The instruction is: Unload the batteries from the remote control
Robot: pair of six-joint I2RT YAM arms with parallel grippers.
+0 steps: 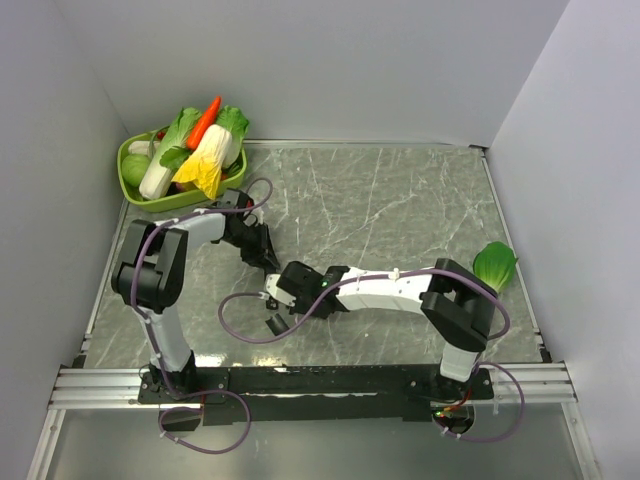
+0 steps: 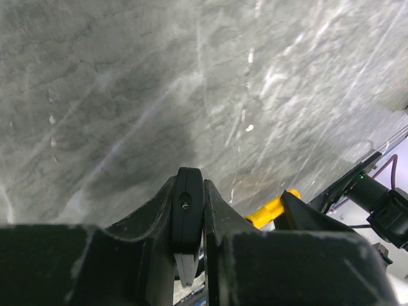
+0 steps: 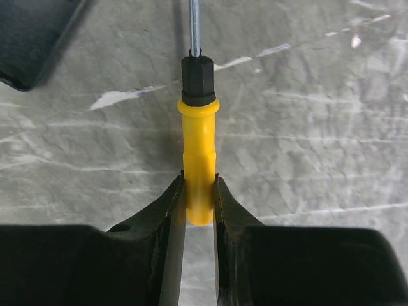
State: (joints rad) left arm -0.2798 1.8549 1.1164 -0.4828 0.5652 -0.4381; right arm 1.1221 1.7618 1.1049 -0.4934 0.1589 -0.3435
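Above the marbled table (image 1: 400,200), the left gripper (image 2: 189,191) is clamping the remote control (image 2: 187,217) edge-on while the right gripper (image 3: 199,185) is pinching a yellow-handled screwdriver (image 3: 198,127), whose thin tip could be slipping and prying the batteries loose.

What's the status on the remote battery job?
Left gripper shut on the remote control, held edge-on. Right gripper shut on the yellow-handled screwdriver. Nothing seen in the way.
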